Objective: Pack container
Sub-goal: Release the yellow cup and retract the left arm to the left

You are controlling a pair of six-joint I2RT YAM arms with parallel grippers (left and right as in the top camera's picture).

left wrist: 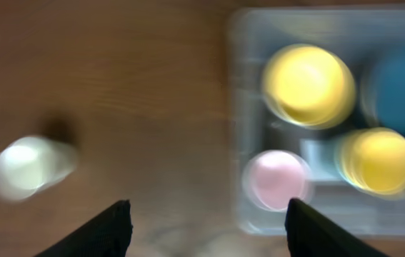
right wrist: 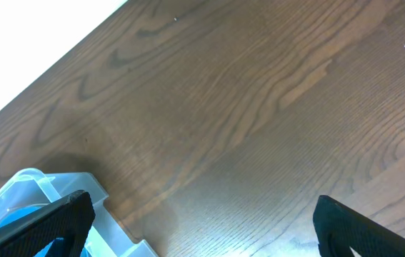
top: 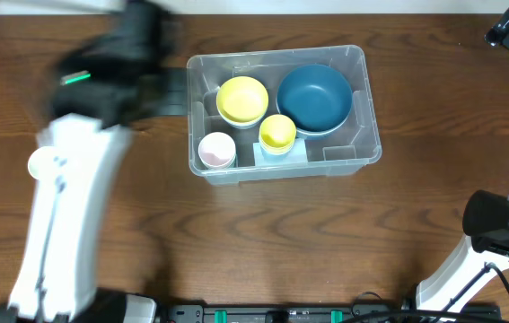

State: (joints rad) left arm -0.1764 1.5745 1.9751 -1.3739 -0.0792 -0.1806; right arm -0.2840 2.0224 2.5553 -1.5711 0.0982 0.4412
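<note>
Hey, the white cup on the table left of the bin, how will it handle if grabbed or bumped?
The white cup looks far smaller than the container, so probably light. It seems to stand upright with its round mouth up, so a side push could tip it, and it may roll.

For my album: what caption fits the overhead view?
Clear container packed with a blue bowl, two yellow bowls and a pink cup; a white cup sits outside.

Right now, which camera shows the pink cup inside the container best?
Overhead: the pink cup sits sharp and whole in the container's near-left corner. The left wrist view shows the cup too, but motion-blurred. The right wrist view shows only a container corner.
</note>
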